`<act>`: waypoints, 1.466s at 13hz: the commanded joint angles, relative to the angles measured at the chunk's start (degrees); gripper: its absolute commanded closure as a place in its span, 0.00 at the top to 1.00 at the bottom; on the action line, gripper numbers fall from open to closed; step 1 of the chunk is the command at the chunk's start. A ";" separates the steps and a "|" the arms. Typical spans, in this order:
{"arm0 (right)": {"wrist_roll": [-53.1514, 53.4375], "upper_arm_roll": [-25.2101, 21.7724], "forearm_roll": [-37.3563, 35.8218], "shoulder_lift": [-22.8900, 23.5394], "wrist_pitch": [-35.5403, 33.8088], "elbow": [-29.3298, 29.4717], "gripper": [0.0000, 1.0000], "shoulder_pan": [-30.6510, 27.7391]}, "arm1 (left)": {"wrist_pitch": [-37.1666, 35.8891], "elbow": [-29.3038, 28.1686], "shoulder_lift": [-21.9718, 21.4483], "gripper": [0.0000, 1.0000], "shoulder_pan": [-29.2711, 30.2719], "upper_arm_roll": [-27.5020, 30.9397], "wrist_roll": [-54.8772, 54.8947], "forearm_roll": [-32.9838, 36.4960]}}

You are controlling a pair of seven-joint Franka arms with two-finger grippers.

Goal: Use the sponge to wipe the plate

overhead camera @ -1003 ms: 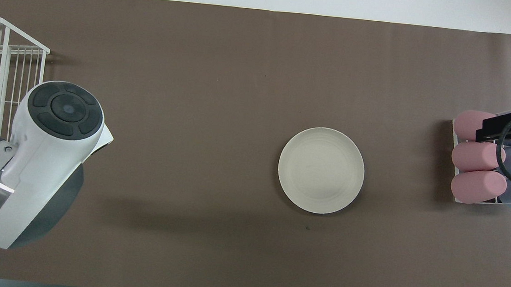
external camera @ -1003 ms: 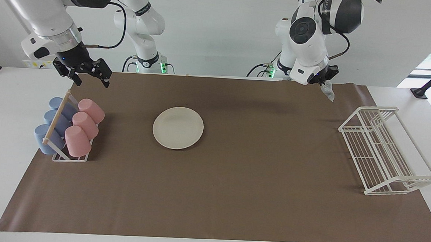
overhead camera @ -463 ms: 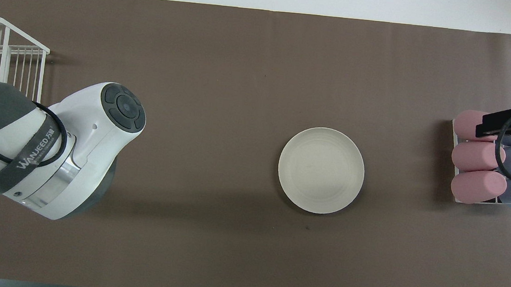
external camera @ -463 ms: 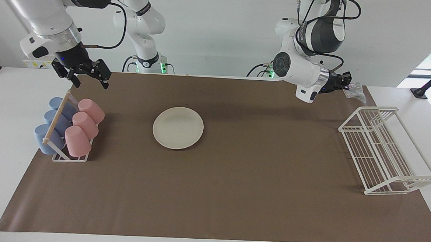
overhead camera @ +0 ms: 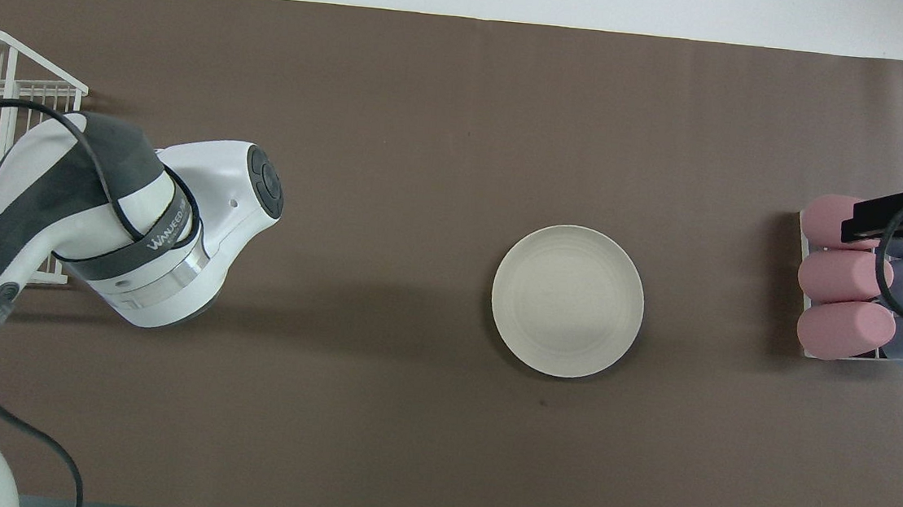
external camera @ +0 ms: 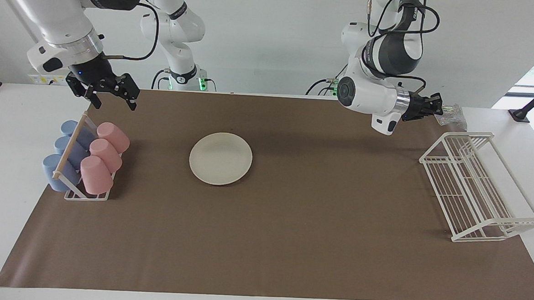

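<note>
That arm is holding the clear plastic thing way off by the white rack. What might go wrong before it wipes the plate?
The left gripper pinches only the clear plastic's edge, so it could slip out on the way. Up beside the wire rack, the dangling wad might snag its rim. The plate lies loose and may slide under a hard wipe.

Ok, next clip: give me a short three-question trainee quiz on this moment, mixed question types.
1. True or false: the clear plastic is resting on the plate.
2. Which tool holds the clear plastic? A) left tool B) right tool C) neither
3. Fill in: the right tool hangs open over the end of the cup rack nearer the ____.

Key
1. False. The clear plastic is up in the air in the shut left tool, by the white wire rack at the left arm's end of the table; the plate lies bare on the brown mat.
2. A
3. robots
</note>
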 commanded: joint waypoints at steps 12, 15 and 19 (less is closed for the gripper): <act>-0.38 -0.23 -1.07 -0.95 0.43 -0.78 1.00 0.37 | 14.73 9.07 11.15 0.00 10.08 -0.21 -10.80 -0.46; -0.20 -0.14 -1.16 -0.87 0.35 -0.60 1.00 0.64 | 15.26 9.16 11.15 0.00 10.16 -0.21 -10.80 -1.60; -0.20 -0.14 -1.16 -0.95 -0.44 -0.78 1.00 0.55 | 15.96 9.16 11.15 0.77 10.16 -0.21 -10.80 -1.78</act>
